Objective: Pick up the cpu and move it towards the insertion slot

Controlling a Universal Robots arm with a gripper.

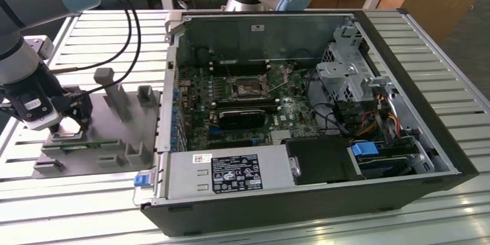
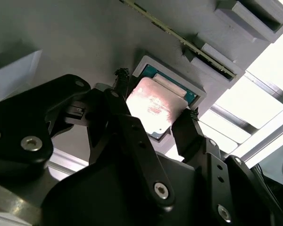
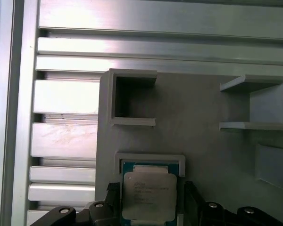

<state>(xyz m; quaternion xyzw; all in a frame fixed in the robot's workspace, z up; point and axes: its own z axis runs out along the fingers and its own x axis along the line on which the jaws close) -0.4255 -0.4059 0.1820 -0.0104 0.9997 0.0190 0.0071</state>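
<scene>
Gripper (image 1: 67,121): fingers (image 2: 188,132) were open on either side of the cpu (image 3: 148,195), which sat between them at its recess in the grey tray (image 3: 203,136). Insertion slot (image 1: 249,88): well apart from the gripper, inside the open computer case (image 1: 306,205).

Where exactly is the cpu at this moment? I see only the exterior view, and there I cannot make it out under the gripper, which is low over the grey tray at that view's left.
Observer: In both wrist views the cpu lies in a square-rimmed pocket of the grey tray, with its metal top up.
Operator: Is the gripper lined up with it, or off to one side?
Observer: Lined up. In the first wrist view the gripper straddles the cpu and is centred across it.
</scene>
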